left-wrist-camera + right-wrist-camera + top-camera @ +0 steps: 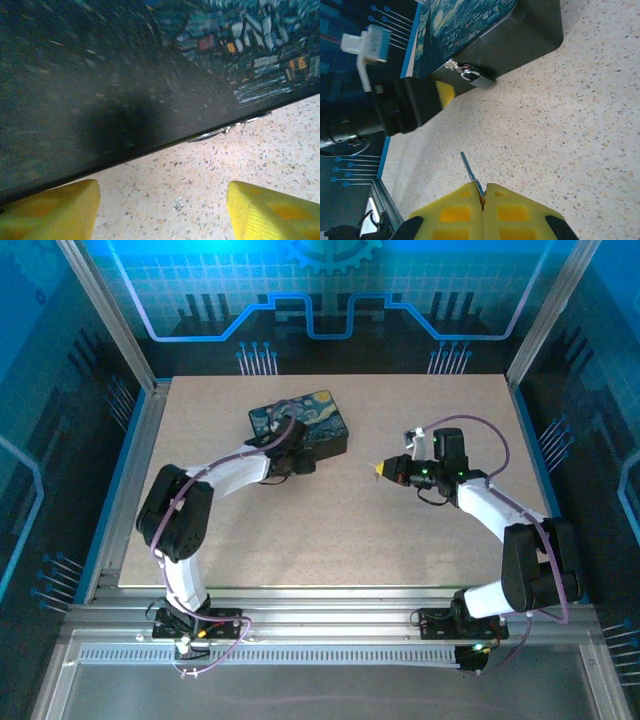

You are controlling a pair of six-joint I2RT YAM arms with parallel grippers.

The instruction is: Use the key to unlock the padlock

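1. The padlock (pixel 474 76) hangs from the hasp on the front wall of the dark box (pixel 530 35), low down near the counter (pixel 570 130). Its shackle is hooked through the hasp and looks shut, so I judge the unlocking itself is not yet done.
2. The key (pixel 470 171) is already in hand. The right gripper (pixel 482 190) has its yellow fingers pressed together on it, and the thin blade sticks out past the tips towards the box.
3. In the top view the right gripper (pixel 383 470) is well apart from the box, to its right, so the key is nowhere near the keyhole. I cannot see the keyhole or tell which way it faces.
4. The left gripper (pixel 160 210) sits just beside the box's near wall with its fingers spread wide and only bare counter between them. It holds nothing.
5. A small bright metal piece shows at the box's lower edge in the left wrist view. It may be part of the lock or hasp, but I cannot tell which.
6. Done: the key is picked up and the left arm is at the box. Left: steady the padlock, bring the key across, insert it, turn it and free the shackle. That puts the task at an early-to-middle stage.
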